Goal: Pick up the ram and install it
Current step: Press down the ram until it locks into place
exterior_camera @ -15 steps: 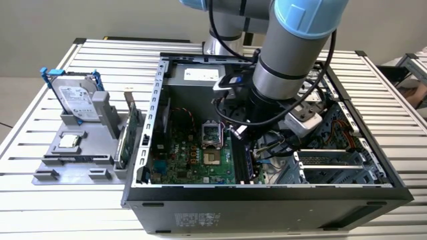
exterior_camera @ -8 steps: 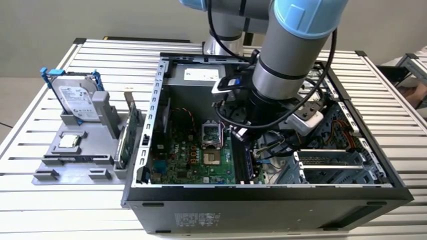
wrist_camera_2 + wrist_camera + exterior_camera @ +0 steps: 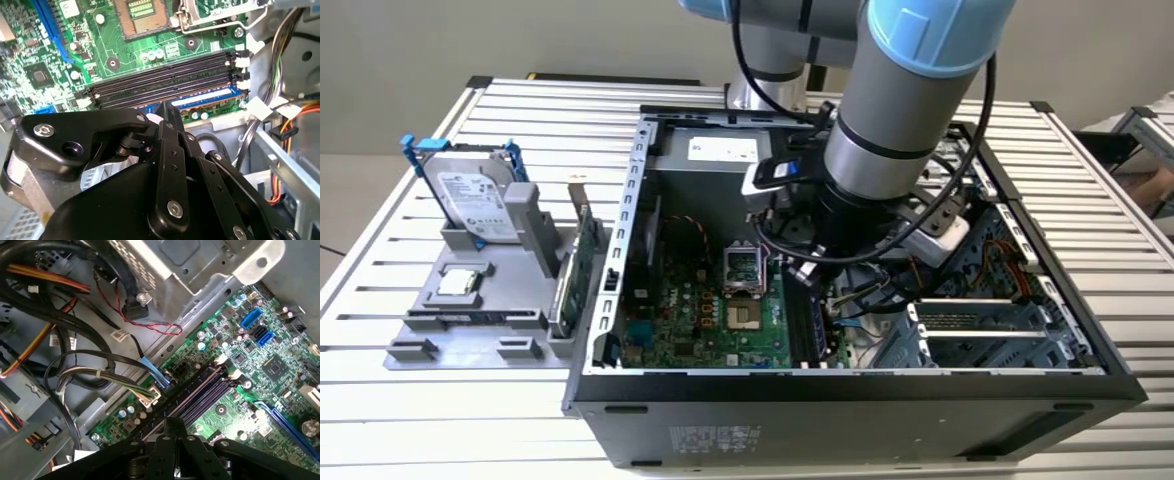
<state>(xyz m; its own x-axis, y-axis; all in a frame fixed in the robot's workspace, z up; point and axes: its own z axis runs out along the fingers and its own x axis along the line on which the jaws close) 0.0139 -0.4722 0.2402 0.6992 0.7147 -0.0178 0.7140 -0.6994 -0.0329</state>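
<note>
We found gripper (image 3: pixel 167 117) low inside open case (image 3: pixel 1067 385), directly over motherboard's (image 3: pixel 130 60) memory slots (image 3: pixel 165 75). Jaws narrow, pinching ram (image 3: pixel 197 98), blue-edged stick seated in nearest slot. Ram's long axis ran along slots; white latch (image 3: pixel 241 84) just beside its end.

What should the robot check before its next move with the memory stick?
1. Hand above the slots: ok. The hand sits over the long slots on the green board.
2. Black slots empty: ok.
3. Memory stick held in the hand: cannot tell.
4. Cables off the slots: ok. The cables lie beside the board.
5. White end clips open: cannot tell.
</note>
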